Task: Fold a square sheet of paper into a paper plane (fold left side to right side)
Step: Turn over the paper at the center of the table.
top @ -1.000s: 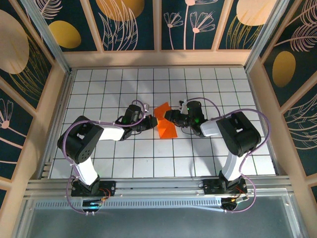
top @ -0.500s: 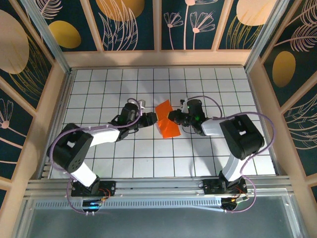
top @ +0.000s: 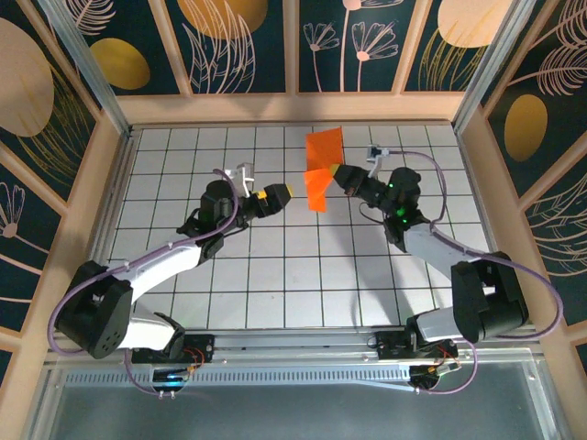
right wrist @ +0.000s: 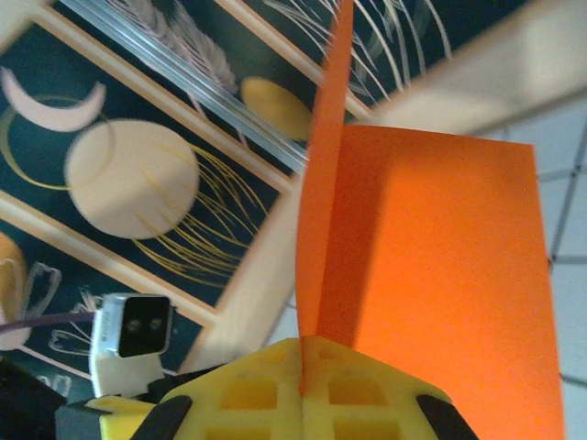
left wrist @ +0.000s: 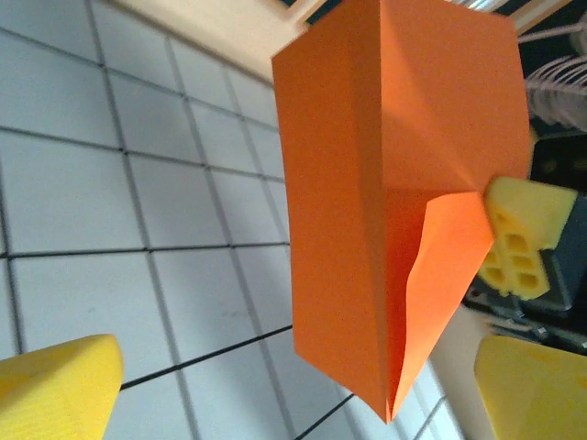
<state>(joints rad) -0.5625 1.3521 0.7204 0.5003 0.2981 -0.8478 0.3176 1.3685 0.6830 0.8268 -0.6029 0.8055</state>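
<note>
While the right gripper (top: pixel 341 173) pinches tight on one edge of the partly folded square sheet of paper (top: pixel 322 167), holding it raised above the gridded desk (top: pixel 275 275), the left gripper (top: pixel 281 194) hangs spread wide and empty just beside it

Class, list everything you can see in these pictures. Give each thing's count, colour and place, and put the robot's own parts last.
folded paper sheet: one, bright orange, creased, held up over the far middle of the table
table: one, white with a dark grid, under both arms
wall panels: several, dark blue with gold and cream plant patterns, in pale wooden frames around the table
rail: one, silver metal, along the near edge
left arm, right arm: black and white, bolted at the near edge
left claw: yellow fingers, open, beside the paper, not gripping it
right claw: yellow fingers, shut on the paper's edge
</note>
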